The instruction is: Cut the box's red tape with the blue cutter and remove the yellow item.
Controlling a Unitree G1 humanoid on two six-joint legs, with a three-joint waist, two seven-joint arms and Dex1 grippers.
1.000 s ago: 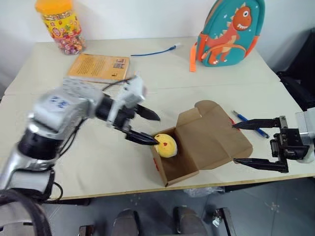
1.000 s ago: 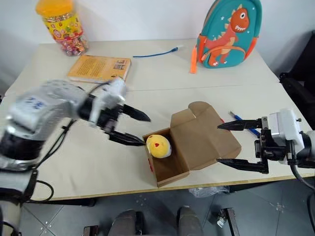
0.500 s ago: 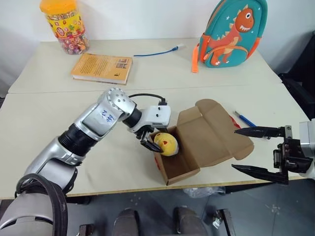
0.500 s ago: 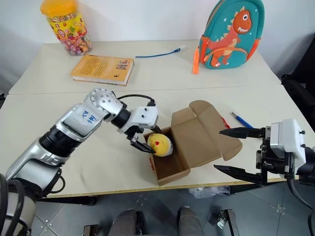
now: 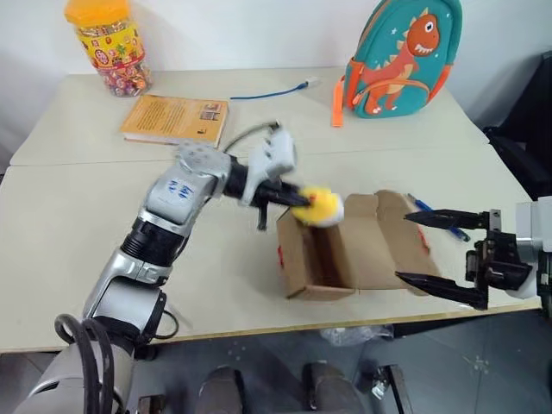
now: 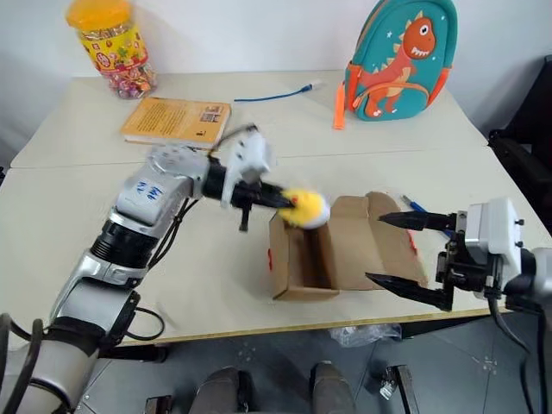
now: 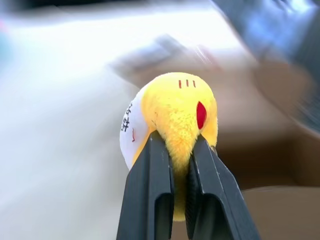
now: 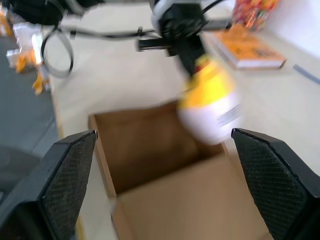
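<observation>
A: Fingers [image 7: 150, 195] of the left gripper [image 7: 172, 165] pinch the toy [image 5: 319, 207] by its fur, above the box [image 5: 345, 259] near the desk's front edge.
B: Thin grip; it may slip back in. Right gripper [image 5: 431, 250] gapes empty beside the box.

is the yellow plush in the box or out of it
Out: the left pincer holds the yellow plush in the air above the open cardboard box.

The yellow item [image 5: 321, 207] hangs above the box [image 5: 345, 250], with the blue cutter [image 5: 429, 210] behind-right.
</observation>
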